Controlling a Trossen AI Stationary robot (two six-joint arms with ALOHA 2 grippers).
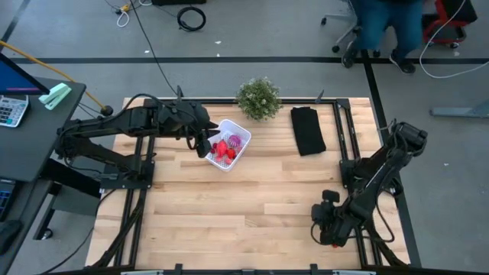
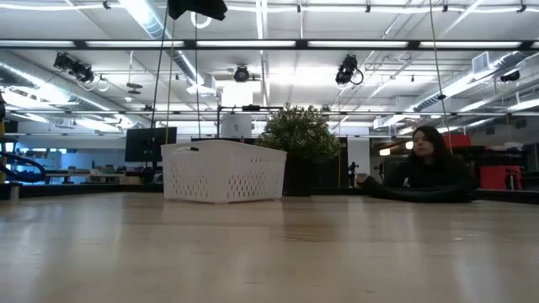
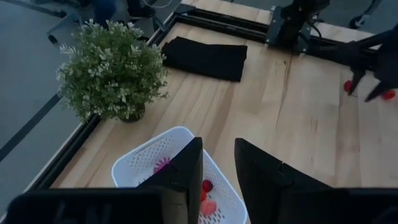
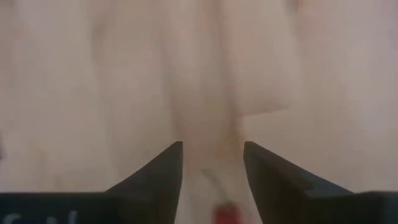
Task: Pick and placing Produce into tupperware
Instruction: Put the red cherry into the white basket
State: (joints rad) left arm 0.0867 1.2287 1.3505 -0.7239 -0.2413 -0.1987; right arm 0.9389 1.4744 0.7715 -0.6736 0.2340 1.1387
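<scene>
The white perforated tupperware [image 1: 229, 145] stands on the far middle of the table and holds several red pieces of produce [image 1: 222, 151] and a spiky purple one [image 1: 235, 140]. My left gripper [image 3: 217, 180] hovers open high above the container's left rim [image 3: 140, 155], with nothing between its fingers. My right gripper [image 4: 212, 180] is open and low over the table near the right near corner. A small red piece [image 4: 225, 214] lies on the wood between its fingers. Two red pieces [image 3: 348, 86] [image 3: 388, 94] show beside that gripper in the left wrist view.
A green potted plant [image 1: 258, 98] stands at the far edge, next to the tupperware. A black folded cloth [image 1: 307, 130] lies to its right. A person [image 2: 429, 164] sits beyond the table's far side. Bare wood [image 1: 252, 206] fills the middle and near part.
</scene>
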